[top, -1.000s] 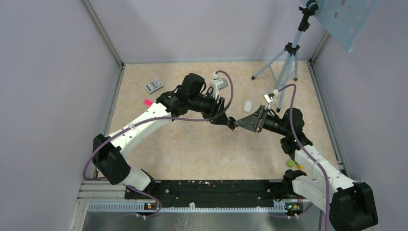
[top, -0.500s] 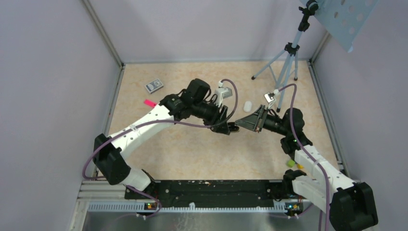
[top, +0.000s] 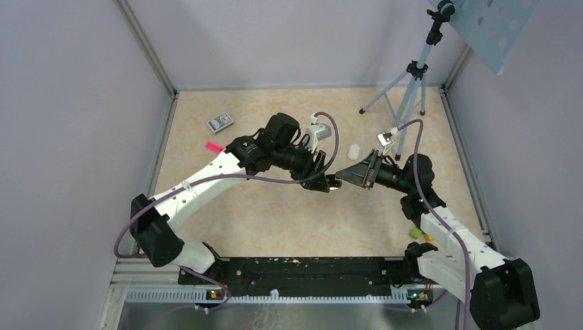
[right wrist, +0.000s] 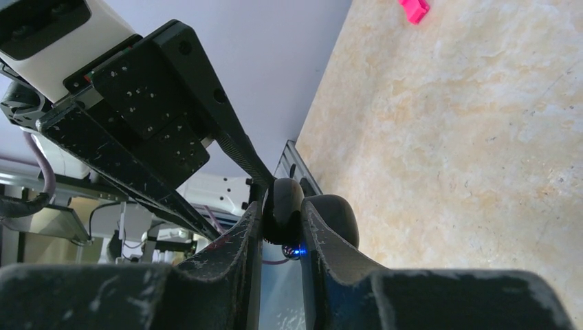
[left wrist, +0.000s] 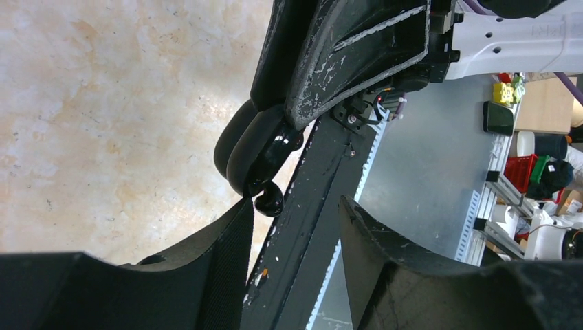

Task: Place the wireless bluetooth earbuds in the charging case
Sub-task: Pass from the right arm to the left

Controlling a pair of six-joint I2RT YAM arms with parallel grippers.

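My right gripper (top: 342, 179) is shut on the glossy black charging case (top: 335, 183), holding it above the table's middle. In the right wrist view the case (right wrist: 283, 206) is pinched between both fingers, and a second black rounded part (right wrist: 335, 216) lies outside the right finger. A small glossy bead with a blue glow (right wrist: 297, 251) sits under the case. The left wrist view shows the case (left wrist: 258, 148) and that bead (left wrist: 269, 199) just beyond my left gripper (left wrist: 295, 206). That gripper is open and holds nothing, its left fingertip (left wrist: 242, 213) right beside the bead. I cannot make out the earbuds.
A white pill-shaped object (top: 354, 152) lies behind the grippers. A grey patterned box (top: 220, 122) and a pink piece (top: 212, 146) lie at the back left. A tripod (top: 405, 89) stands at the back right. Small yellow-green blocks (top: 416, 234) sit by the right arm.
My left gripper has turned and shifted slightly right and lower, closing in on the case from the left. The right gripper has stayed put with the case.
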